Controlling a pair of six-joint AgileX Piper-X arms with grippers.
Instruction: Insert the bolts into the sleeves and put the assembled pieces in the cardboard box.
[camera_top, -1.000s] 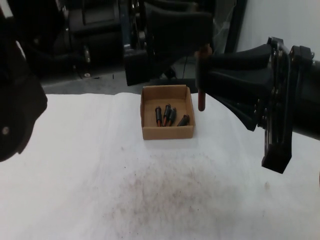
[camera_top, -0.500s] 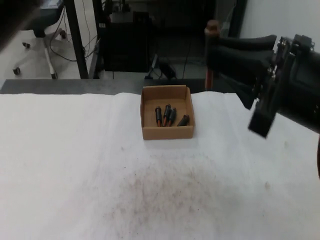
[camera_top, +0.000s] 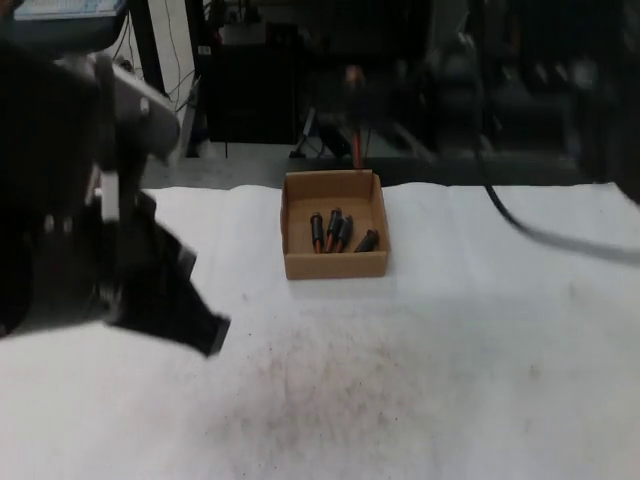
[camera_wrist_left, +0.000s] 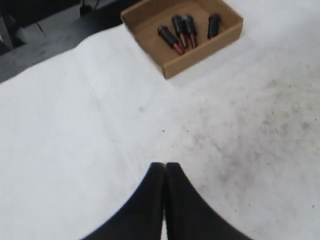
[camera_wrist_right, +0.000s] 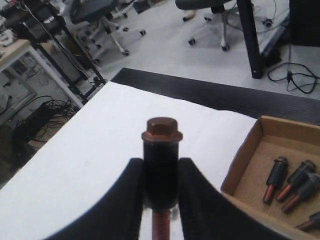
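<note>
A cardboard box (camera_top: 293, 264) sits on the white cloth with several assembled bolt-and-sleeve pieces (camera_top: 333, 231) lying in it. My right gripper (camera_wrist_right: 161, 163) is shut on another piece (camera_wrist_right: 160, 165), a black sleeve with a copper hex head on top and a copper shank below. In the high view this piece (camera_top: 357, 130) hangs upright above the box's far wall. In the right wrist view the box (camera_wrist_right: 245, 160) lies to the right of the fingers. My left gripper (camera_wrist_left: 165, 167) is shut and holds nothing, over bare cloth well short of the box (camera_wrist_left: 200, 59). The left arm (camera_top: 100, 250) bulks at the left.
The white cloth (camera_top: 420, 380) covers the bench, with a dirty patch (camera_top: 320, 380) in front of the box. A black cable (camera_top: 540, 235) trails over the right side. Beyond the bench's far edge stand office chairs (camera_wrist_right: 100, 15) and dark equipment.
The right arm carried its piece from the box's right side up and left, to above the far wall. The left arm, out of sight half a second ago, has come back in at the left.
</note>
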